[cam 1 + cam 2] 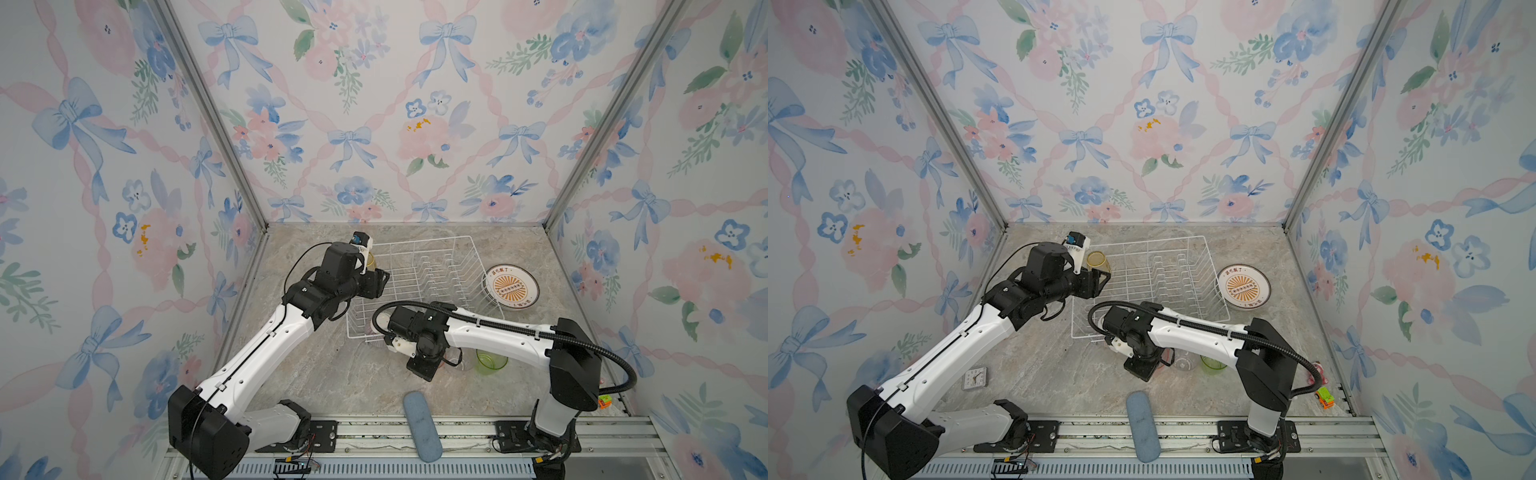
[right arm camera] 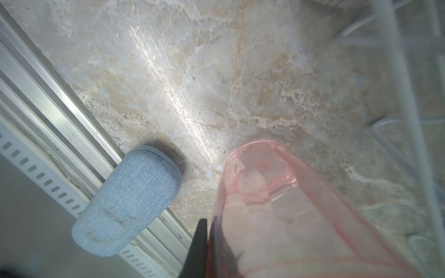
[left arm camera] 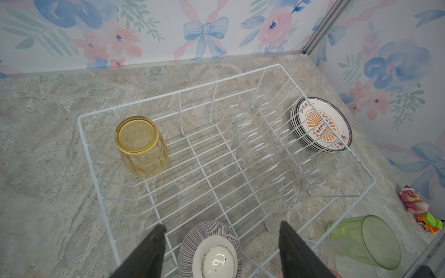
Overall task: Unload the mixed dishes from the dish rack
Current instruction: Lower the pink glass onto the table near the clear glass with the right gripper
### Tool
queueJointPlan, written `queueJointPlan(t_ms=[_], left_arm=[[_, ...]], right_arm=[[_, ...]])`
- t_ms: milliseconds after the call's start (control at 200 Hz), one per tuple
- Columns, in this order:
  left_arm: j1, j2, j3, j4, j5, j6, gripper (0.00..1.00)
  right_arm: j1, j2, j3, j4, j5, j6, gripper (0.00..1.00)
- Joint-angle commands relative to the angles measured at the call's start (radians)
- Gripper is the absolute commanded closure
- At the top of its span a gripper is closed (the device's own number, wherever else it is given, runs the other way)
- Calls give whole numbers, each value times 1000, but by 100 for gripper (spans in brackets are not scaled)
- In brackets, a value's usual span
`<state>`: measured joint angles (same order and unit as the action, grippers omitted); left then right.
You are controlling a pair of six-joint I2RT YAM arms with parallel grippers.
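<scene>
currently mid-unload; right end effector (image 2: 209, 225) clenched on the pink tumbler (image 2: 277, 204) wall, near the surface (image 2: 192, 72) just outside the dish rack (image 3: 179, 92); left end effector (image 3: 222, 225) released above the striped bowl (image 3: 209, 243) in the rack; yellow tumbler (image 3: 140, 146) also inside; next probably: set pink down, let go.

Marble tabletop (image 1: 340, 374): dish rack (image 1: 415, 270), plate stack (image 1: 511, 286) beside it, green tumbler (image 1: 490, 361), blue-grey pad (image 1: 422, 428) at front edge, clock (image 1: 974, 377).

- You've got a blue-grey pad (image 1: 422, 428) lying half over the front rail (image 1: 465, 434).
- Your little white clock (image 1: 975, 378) lies on the marble tabletop (image 1: 1059, 374), left side.
- Pink bear (image 3: 413, 199) and orange-green toy truck (image 3: 429, 222) sit side by side.
</scene>
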<state>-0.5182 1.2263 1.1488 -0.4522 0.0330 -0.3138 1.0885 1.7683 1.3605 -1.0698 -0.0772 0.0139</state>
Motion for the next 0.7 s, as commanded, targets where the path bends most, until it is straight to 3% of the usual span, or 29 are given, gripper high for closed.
queueJointPlan(t_ms=[0, 695], left_arm=[[-5, 3, -14, -12, -10, 21, 31], [-5, 22, -24, -13, -9, 25, 29]], right_arm=[[9, 22, 24, -33, 3, -14, 100], [-9, 65, 12, -3, -16, -21, 97]])
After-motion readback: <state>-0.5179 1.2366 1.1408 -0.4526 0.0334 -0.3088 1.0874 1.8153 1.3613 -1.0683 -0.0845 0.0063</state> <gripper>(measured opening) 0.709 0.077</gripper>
